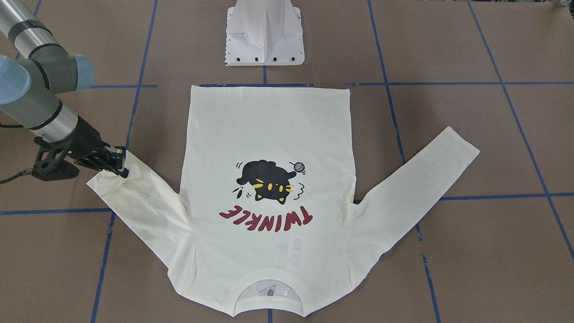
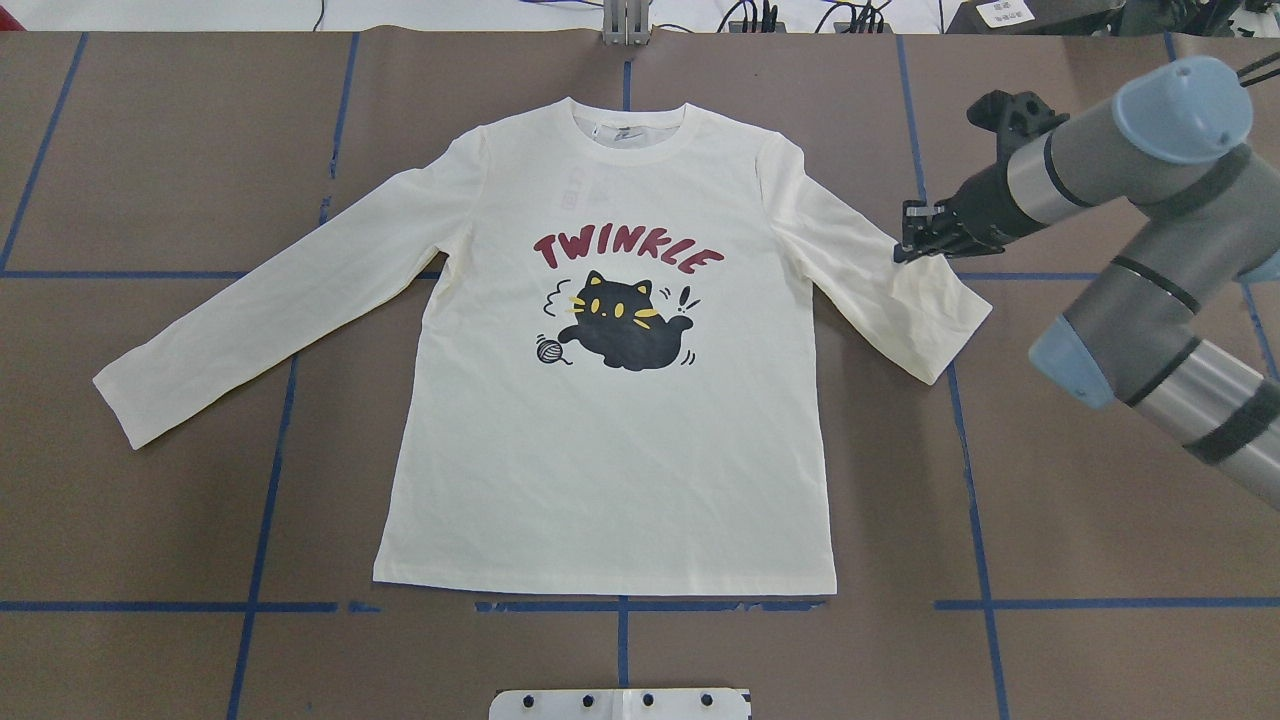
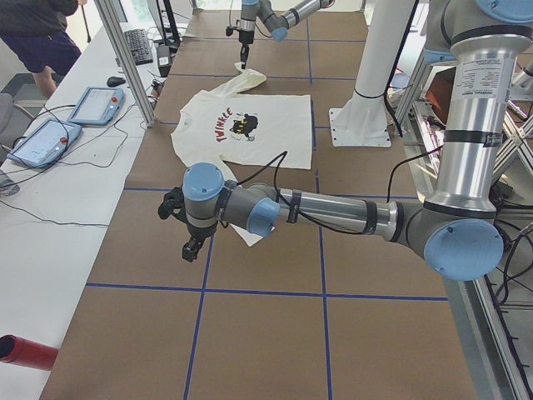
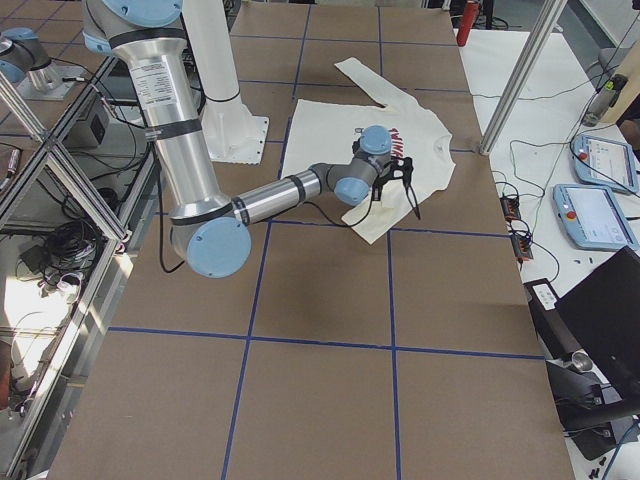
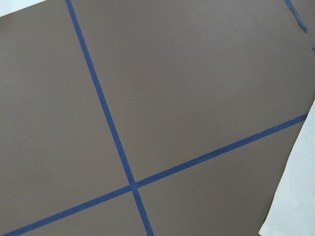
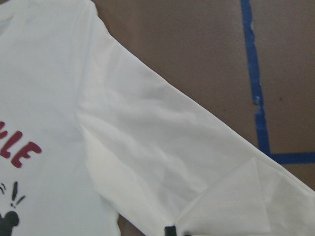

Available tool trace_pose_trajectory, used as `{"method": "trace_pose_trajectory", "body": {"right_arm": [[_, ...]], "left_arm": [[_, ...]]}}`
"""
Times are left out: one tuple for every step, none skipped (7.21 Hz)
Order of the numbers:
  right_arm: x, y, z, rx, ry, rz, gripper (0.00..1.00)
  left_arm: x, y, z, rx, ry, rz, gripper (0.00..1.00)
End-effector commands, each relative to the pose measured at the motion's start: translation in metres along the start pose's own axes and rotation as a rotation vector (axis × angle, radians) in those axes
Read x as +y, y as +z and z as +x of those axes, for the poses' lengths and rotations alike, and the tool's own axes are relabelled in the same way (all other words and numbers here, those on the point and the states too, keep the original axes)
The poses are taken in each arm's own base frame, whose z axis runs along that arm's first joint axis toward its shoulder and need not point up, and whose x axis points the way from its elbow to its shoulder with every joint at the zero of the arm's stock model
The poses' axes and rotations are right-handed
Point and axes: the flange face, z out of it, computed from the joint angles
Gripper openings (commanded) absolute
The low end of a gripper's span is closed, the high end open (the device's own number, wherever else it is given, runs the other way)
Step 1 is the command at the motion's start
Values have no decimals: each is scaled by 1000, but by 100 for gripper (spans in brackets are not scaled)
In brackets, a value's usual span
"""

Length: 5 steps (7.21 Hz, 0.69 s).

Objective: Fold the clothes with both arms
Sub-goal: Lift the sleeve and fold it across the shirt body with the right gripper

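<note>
you are looking at a t-shirt [image 2: 600, 470] lying flat, print side up, in the middle of the table [image 2: 1100, 480], with wide brown surface showing around it on the robot's left and right. its hem [image 2: 600, 585] is running along a blue tape line [image 2: 560, 606] near the white pedestal base [image 1: 264, 36], and its collar [image 2: 640, 150] is sitting close to the table's far edge on your side. the long axis is running from the robot toward you, collar pointing away from the robot, so the cat graphic [image 2: 625, 335] is reading upright in the overhead view. the left sleeve [image 2: 260, 310] is stretching out flat and slanting back toward the robot, its cuff well inside the table's end. the right sleeve [image 2: 880, 290] is slanting the same way but is looking shorter, with its cuff end wrinkled and a flap doubled over. the right arm [image 2: 1120, 170] is reaching in with its elbow bent, and the right gripper [image 2: 912, 243] is pinching the sleeve's collar-side edge near the cuff, jaws closed on the cloth. the left arm [image 3: 333, 212] is stretching low over the table's left end, the left gripper [image 3: 191, 247] pointing down over bare table near the left cuff; you cannot tell whether its jaws are open or closed.
</note>
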Motion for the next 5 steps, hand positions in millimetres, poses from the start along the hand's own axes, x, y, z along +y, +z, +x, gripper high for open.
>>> {"method": "trace_pose_trajectory", "body": {"right_arm": [[-64, 1, -120, -76, -1, 16, 0], [-86, 4, -175, -95, -19, 17, 0], [-99, 1, -232, -119, -46, 21, 0], [-100, 13, -294, -122, -72, 25, 0], [-69, 56, -352, -89, -104, 87, 0]], "left_arm": [[1, 2, -2, 0, -10, -3, 100], [1, 2, -2, 0, -11, -4, 100], [1, 3, -3, 0, -12, -5, 100], [1, 3, -3, 0, -17, -5, 100], [1, 2, -2, 0, -16, -4, 100]]}}
